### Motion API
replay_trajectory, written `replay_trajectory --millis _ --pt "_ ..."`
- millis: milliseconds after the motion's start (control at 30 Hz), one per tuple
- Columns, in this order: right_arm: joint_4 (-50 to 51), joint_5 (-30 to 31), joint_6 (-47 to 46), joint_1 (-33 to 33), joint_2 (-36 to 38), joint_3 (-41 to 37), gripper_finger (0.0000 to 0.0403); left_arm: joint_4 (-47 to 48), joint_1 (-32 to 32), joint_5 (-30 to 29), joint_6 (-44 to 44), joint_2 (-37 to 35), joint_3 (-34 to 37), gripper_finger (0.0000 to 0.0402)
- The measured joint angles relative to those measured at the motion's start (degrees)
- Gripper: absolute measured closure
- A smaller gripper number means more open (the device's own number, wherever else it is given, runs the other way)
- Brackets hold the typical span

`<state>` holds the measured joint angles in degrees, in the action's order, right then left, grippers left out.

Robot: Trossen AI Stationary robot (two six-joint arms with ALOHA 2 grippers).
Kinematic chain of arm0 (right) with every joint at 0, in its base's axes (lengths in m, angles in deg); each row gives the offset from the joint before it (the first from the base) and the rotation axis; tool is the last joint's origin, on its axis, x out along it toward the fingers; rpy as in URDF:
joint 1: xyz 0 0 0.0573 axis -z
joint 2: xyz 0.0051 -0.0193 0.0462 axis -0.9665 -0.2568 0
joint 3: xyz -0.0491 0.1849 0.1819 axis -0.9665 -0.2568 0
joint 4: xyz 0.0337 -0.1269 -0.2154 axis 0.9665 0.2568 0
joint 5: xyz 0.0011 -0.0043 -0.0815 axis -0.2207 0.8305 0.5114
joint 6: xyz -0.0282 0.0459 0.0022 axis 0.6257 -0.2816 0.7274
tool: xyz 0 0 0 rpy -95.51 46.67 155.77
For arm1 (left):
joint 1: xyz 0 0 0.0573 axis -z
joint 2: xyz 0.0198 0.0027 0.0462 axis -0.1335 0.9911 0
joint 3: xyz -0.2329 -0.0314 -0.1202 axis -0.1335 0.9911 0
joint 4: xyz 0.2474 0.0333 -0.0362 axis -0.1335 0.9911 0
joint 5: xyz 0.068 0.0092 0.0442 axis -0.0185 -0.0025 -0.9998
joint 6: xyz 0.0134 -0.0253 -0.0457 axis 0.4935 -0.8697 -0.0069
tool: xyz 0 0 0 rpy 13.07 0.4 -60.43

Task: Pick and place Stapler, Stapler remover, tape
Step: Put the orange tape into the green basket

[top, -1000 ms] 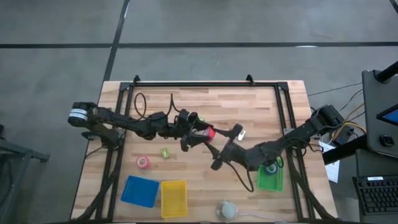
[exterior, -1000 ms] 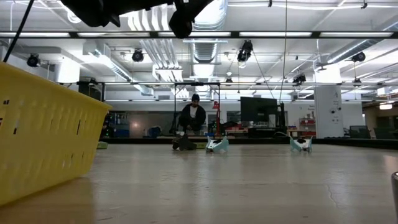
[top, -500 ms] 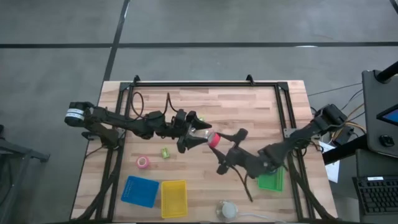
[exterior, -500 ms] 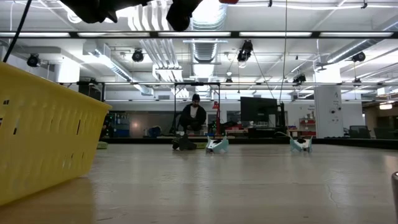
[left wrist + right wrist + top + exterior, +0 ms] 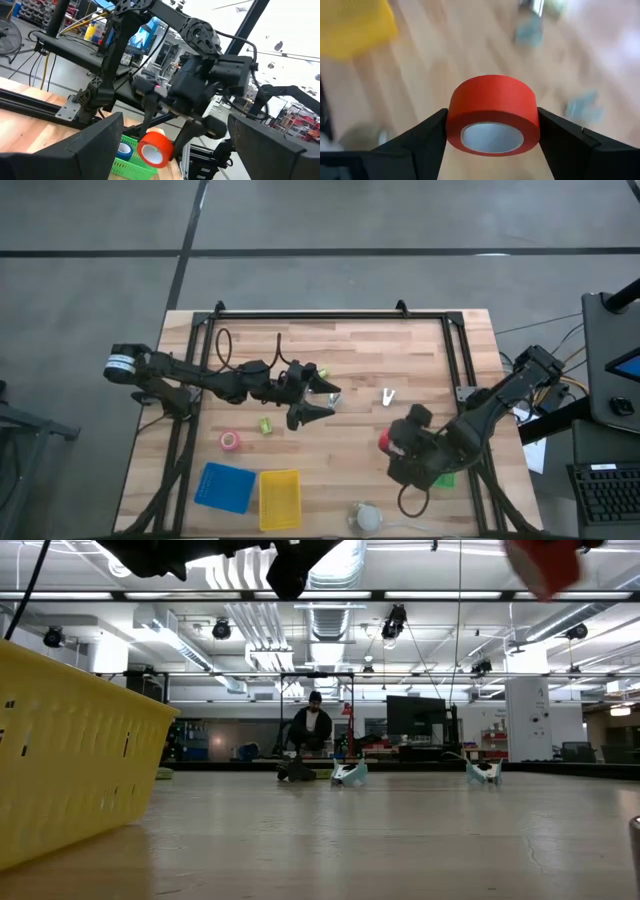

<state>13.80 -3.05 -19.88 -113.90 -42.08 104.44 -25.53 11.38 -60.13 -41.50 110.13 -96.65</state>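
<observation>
On the left, a pink tape roll (image 5: 230,441) lies flat on the pale, planked wooden table (image 5: 400,360), near a blue bin (image 5: 224,487) and a slotted yellow basket (image 5: 279,498) of thin plastic. The left gripper (image 5: 322,400) hovers mid-table with its fingers spread wide and empty.

Further right, the right gripper (image 5: 388,442) clamps a red tape roll (image 5: 493,119), a smooth ring with a pale open core, between both fingers, just beside the green bin (image 5: 440,476). In that bin a blue roll (image 5: 123,149) already sits.

To finish well, the arm should probably centre the roll over the green bin, lower it inside the rim, then part its fingers, since a ring dropped from height would likely bounce or roll off. A small pale clip-like thing (image 5: 388,396) lies mid-table; whether it is the stapler remover cannot be told.
</observation>
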Motion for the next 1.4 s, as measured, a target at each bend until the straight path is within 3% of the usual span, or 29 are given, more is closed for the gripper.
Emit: replay_trajectory --millis 267,600,1033,1400 --pt "3.88 -21.22 -12.43 -1.48 -0.02 -4.33 0.0134 0.05 0.00 -0.05 0.41 0.02 0.00 0.0043" --pt "3.30 -36.11 -22.78 -4.13 -0.04 -12.58 0.0131 3.71 0.17 -0.07 0.35 0.04 0.00 0.0043" --pt "-3.86 -40.21 -23.05 -4.07 -0.04 -21.34 0.0124 4.13 0.17 -0.09 0.29 0.07 0.02 0.0043" --pt "-6.30 -41.18 -23.07 -4.07 -0.04 -22.75 0.0104 4.43 0.17 -0.09 0.43 0.07 0.02 0.0043"
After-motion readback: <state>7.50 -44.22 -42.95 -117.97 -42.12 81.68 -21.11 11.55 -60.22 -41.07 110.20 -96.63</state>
